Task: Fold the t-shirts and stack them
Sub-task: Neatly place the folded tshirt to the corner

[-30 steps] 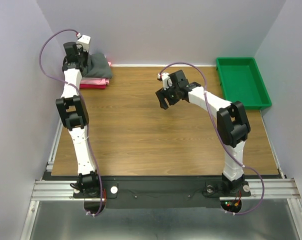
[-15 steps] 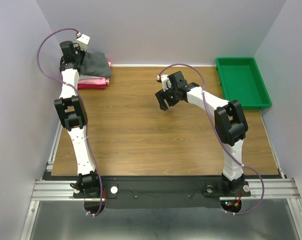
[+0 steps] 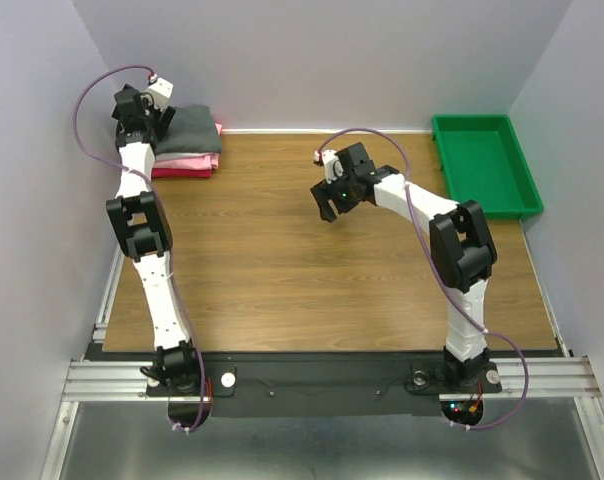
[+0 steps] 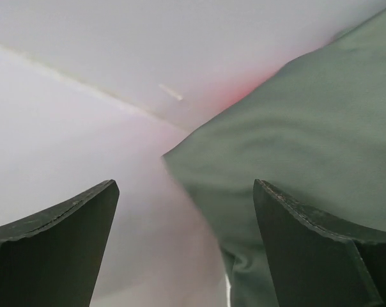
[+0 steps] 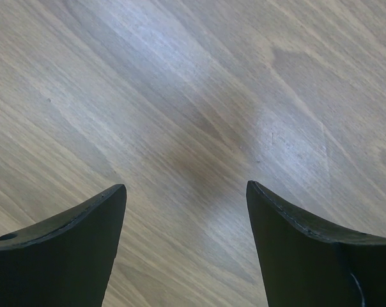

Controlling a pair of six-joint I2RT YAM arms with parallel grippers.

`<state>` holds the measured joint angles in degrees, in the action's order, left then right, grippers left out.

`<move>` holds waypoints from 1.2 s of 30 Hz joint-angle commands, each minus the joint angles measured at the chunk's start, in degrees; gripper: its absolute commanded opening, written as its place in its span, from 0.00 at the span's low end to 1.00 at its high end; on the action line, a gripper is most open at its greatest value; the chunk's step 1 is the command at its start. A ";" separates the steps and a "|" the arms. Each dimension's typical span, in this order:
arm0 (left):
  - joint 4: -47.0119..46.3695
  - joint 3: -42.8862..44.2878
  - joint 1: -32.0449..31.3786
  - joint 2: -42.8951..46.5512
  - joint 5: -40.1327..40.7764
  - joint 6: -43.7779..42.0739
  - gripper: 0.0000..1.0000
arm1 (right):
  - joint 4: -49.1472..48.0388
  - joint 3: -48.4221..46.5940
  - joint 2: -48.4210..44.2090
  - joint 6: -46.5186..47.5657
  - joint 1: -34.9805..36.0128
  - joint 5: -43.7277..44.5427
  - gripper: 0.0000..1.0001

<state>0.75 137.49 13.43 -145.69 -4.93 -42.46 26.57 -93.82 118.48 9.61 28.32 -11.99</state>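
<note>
Left pincer (image 4: 185, 187) spread wide, nothing between its fingers, at the far left corner; charcoal grey t-shirt (image 4: 308, 128) just beside it, lying atop folded pink t-shirts (image 3: 187, 163); right pincer (image 5: 185, 188) spread, empty, above the wooden surface (image 3: 302, 270)
</note>
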 commanded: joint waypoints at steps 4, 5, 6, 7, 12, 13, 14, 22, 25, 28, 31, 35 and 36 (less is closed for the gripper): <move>-2.08 -0.46 2.04 10.42 0.72 -0.09 0.96 | -0.73 1.89 -6.15 0.50 0.42 -0.67 0.81; -0.85 -0.64 2.39 12.08 -0.42 1.40 0.89 | -0.73 2.06 -6.24 0.41 0.42 -0.75 0.81; 0.81 -0.99 2.74 12.96 -1.82 2.28 0.86 | -0.73 2.15 -6.50 0.50 0.42 -0.84 0.81; 1.61 -1.61 2.74 14.02 -3.06 2.90 0.84 | -0.73 2.24 -6.50 0.41 0.51 -0.84 0.81; 7.84 -7.41 3.62 20.79 -12.11 3.18 0.62 | -0.73 3.29 -7.56 0.85 0.42 -0.76 0.81; 10.38 -6.72 3.62 20.88 -14.21 2.39 0.61 | -0.73 3.47 -7.82 0.85 0.42 -0.84 0.81; 16.15 -4.62 4.23 20.88 -18.32 1.51 0.61 | -0.73 3.73 -8.26 0.94 0.42 -0.84 0.81; 34.39 -7.59 4.76 23.70 -21.63 -18.00 0.68 | -0.73 5.67 -9.49 1.29 0.42 -1.02 0.81; 38.87 -5.92 4.59 21.85 -18.37 -22.31 0.68 | -0.73 5.58 -9.23 1.12 0.43 -1.37 0.81; 41.25 -5.30 4.15 20.97 -16.35 -24.86 0.71 | -0.64 5.23 -9.05 0.94 0.42 -1.55 0.81; 42.49 -7.93 3.01 20.97 -13.88 -27.85 0.74 | -0.73 4.97 -8.53 0.76 0.42 -1.55 0.81; 43.28 -9.52 2.13 20.36 -12.21 -30.05 0.75 | -0.64 4.79 -8.09 0.68 0.42 -1.55 0.81; 43.28 -9.87 1.95 20.27 -11.86 -30.40 0.75 | -0.64 4.87 -8.17 0.68 0.42 -1.55 0.81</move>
<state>41.95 128.77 16.34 -125.51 -18.98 -68.93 26.68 -88.29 112.25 10.46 28.38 -12.71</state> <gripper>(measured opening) 0.746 0.809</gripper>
